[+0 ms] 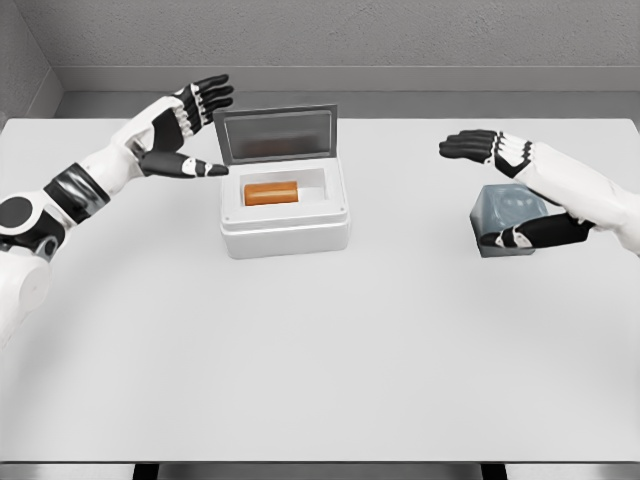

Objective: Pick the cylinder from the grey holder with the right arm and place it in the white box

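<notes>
On the white table [320, 380], the orange cylinder [271, 193] lies inside the open white box [285, 225], while the right hand [500, 160] hovers empty-fingered and spread above the grey holder [505, 215], and the left hand [185, 125] is spread beside the box.

Right hand [510, 190] covers the 3 o'clock side and front of the grey holder [505, 212]; can't tell what's in its socket. Right forearm cut off at the 3 o'clock frame edge. Left arm cut off at 8 o'clock. White box [285, 212] walls hide the lower part of the orange cylinder [271, 192].
</notes>
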